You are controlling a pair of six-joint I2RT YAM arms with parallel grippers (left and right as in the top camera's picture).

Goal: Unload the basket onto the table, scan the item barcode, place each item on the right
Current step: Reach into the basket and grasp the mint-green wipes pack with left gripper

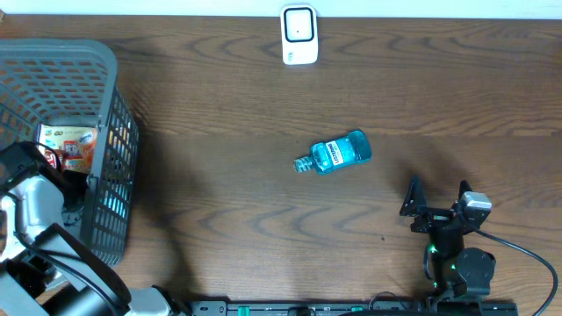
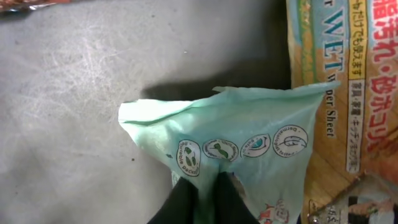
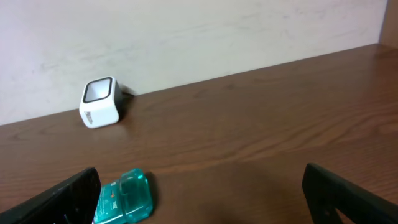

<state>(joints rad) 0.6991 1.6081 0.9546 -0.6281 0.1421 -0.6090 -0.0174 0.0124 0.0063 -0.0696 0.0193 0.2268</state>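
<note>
Down at the left of the overhead view, a gray plastic mesh basket (image 1: pixel 110 79) stands on the wood-grain table (image 1: pixel 219 219), and its tall lattice walls close around the left arm reaching inside. Near the centre of the table a translucent blue bottle (image 1: pixel 338 154) lies on its side, well apart from the small white barcode scanner (image 1: pixel 299 35) at the top edge against the pale wall. In the left wrist view a crinkled pale green packet (image 2: pixel 249 137) printed with round icons rests on the scuffed gray basket floor, overlapping a glossy orange packet (image 2: pixel 329 93) marked "WET" along the right side. The left gripper (image 2: pixel 205 186) has its dark fingers pressed together, pinching the green packet's lower edge. At lower right of the overhead view the right gripper (image 1: pixel 438 189) sits spread wide above bare wood, holding nothing.
</note>
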